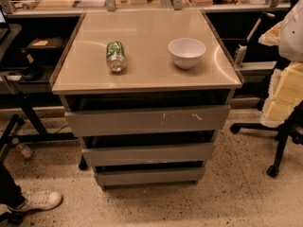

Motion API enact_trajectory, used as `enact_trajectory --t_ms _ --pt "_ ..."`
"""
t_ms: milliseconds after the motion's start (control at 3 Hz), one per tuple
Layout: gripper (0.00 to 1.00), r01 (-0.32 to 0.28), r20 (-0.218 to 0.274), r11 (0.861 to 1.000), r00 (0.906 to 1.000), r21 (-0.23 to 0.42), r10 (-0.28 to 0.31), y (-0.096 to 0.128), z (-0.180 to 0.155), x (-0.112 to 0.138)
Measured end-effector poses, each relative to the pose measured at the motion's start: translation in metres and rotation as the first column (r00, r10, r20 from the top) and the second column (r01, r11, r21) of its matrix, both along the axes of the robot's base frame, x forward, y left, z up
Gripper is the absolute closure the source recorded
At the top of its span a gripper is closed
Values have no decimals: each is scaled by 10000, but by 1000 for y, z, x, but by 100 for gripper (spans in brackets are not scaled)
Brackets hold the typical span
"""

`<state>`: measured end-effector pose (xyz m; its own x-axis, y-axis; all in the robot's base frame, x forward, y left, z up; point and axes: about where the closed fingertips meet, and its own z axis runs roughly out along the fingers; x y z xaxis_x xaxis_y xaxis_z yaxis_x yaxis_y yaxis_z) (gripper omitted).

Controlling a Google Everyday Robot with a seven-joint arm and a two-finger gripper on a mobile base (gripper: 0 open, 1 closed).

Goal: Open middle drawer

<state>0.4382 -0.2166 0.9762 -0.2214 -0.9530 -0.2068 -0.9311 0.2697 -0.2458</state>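
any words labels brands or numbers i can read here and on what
No text can be read.
Green metal can lying on the beige cabinet top: print too blurred to read.
Round white bowl, plain grey middle drawer front: no markings.
Taller grey top drawer front: only pale scratches.
Gripper: in view.

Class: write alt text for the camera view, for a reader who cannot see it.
A grey cabinet of three drawers, the middle drawer unmarked, holds a can on its side and a white bowl on top. End effector in view at the right edge.
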Motion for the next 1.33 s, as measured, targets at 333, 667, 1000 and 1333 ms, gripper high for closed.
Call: enact_trajectory --t_ms 333,667,1000,1333 --pt "0 -9 109 10000 9999 34 9 3 -4 0" --pt "0 -53 -142 9973 9999 727 64 31 -39 -11" --pt "0 -405 -1081 9919 9927 1205 537 74 -115 -23" --pt "0 -727 -2310 9879 9675 1372 1033 115 -208 -35"
